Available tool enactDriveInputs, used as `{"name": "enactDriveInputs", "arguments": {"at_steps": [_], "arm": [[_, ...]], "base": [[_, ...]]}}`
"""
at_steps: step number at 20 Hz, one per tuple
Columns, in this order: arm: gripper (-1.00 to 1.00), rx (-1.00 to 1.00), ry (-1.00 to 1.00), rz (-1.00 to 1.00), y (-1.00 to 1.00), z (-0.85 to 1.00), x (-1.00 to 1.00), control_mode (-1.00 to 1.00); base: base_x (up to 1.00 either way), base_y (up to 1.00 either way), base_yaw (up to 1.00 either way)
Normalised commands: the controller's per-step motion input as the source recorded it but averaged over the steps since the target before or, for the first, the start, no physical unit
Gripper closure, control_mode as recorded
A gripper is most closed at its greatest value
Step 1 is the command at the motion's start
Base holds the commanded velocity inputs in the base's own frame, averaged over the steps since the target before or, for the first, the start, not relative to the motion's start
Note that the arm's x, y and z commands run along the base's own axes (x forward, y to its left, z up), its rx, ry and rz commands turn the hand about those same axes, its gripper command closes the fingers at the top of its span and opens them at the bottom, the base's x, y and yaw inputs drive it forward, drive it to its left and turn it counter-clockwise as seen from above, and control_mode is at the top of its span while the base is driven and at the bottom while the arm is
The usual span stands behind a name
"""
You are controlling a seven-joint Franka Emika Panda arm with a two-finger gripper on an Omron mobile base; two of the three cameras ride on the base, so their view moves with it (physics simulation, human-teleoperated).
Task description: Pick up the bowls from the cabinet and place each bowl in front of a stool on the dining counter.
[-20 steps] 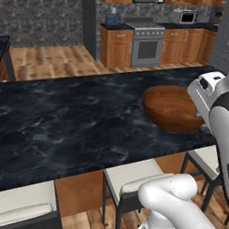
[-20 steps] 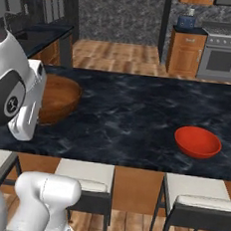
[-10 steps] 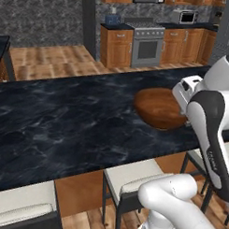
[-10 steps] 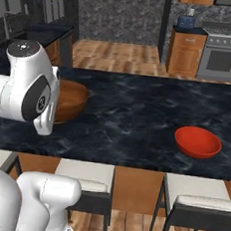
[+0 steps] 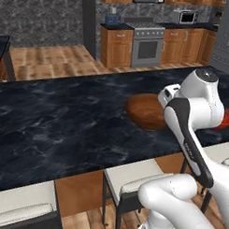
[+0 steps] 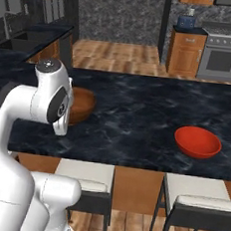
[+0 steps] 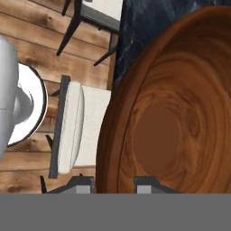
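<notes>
My gripper (image 7: 115, 186) is shut on the rim of the brown wooden bowl (image 7: 176, 122), with one fingertip on each side of the rim. That bowl (image 5: 145, 111) (image 6: 81, 105) is low over the black marble dining counter (image 5: 60, 126) (image 6: 139, 102), near its front edge, partly hidden by my arm. Whether it rests on the slab I cannot tell. The red bowl (image 6: 197, 142) (image 5: 226, 121) sits on the counter further to the right, in front of a stool (image 6: 199, 196). The cabinet is out of view.
White-cushioned stools (image 5: 133, 180) (image 5: 22, 207) (image 6: 85, 177) (image 7: 83, 128) stand along the counter's near side. Beyond the counter lie a wooden floor, lower cabinets and a steel stove (image 5: 147, 46) (image 6: 220, 58). A dark side counter (image 6: 25, 36) stands at the far left.
The arm has swung, carrying the wooden bowl toward the middle of both base views, further in over the counter. The red bowl has stayed put.
</notes>
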Motion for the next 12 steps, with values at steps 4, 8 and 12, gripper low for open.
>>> {"name": "enactDriveInputs", "arguments": {"at_steps": [4,8,12], "arm": [[1.0,-0.03,0.09,0.0,0.06,-0.45,0.64,-1.0],[1.0,-0.01,0.06,0.0,0.01,-0.48,0.59,-1.0],[1.0,0.0,0.0,0.0,0.0,-0.57,0.43,-1.0]], "base": [[0.0,0.0,0.0],[0.0,0.0,0.0],[0.0,0.0,0.0]]}}
